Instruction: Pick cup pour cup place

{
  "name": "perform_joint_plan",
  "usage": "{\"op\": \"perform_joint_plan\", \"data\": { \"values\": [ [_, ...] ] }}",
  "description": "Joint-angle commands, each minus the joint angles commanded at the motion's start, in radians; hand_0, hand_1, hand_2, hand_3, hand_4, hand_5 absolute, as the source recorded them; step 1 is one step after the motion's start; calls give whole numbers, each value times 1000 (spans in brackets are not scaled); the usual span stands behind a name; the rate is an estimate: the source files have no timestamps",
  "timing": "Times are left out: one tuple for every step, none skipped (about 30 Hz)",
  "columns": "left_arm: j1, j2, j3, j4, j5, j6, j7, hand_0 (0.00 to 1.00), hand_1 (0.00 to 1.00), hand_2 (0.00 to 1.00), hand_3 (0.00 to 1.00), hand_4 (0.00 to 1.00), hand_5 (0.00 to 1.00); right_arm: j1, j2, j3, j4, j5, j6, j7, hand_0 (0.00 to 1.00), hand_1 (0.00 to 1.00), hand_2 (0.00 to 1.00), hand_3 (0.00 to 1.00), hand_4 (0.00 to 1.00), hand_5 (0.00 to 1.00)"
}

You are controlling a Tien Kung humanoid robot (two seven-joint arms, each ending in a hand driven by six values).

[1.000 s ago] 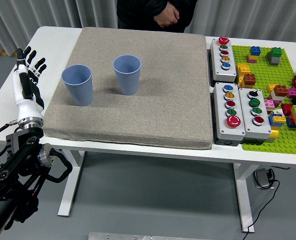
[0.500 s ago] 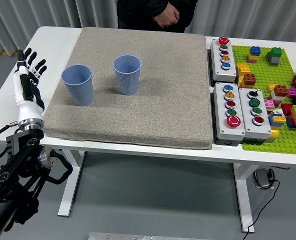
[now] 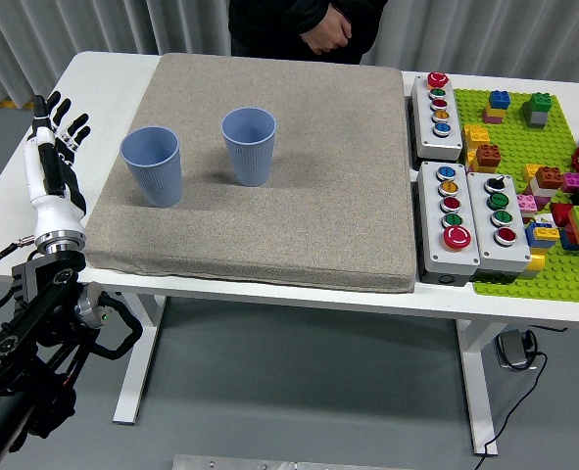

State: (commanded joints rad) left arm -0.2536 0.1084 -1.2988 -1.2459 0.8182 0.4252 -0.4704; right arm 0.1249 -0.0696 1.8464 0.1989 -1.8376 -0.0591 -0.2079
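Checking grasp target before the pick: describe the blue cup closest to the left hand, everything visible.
The left blue cup is pale blue, matte and plastic-looking, tapering toward its base. It stands upright, mouth open, on the grey mat near the mat's left edge. Contents cannot be seen. Nothing touches it: the other blue cup stands apart to its right, and the left hand, fingers spread, is off the mat beside it.

two plain blue cups (image 3: 152,166) (image 3: 249,146), grey-beige woven mat (image 3: 299,196), white table (image 3: 113,73)
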Motion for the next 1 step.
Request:
{"op": "perform_joint_plan", "data": {
  "values": [
    [-1, 1, 1, -4, 0, 0, 0, 750, 756, 890, 847, 820, 998, 2, 0, 1, 0, -3, 0, 1, 700, 709, 682, 643, 88, 302]
  ]
}}
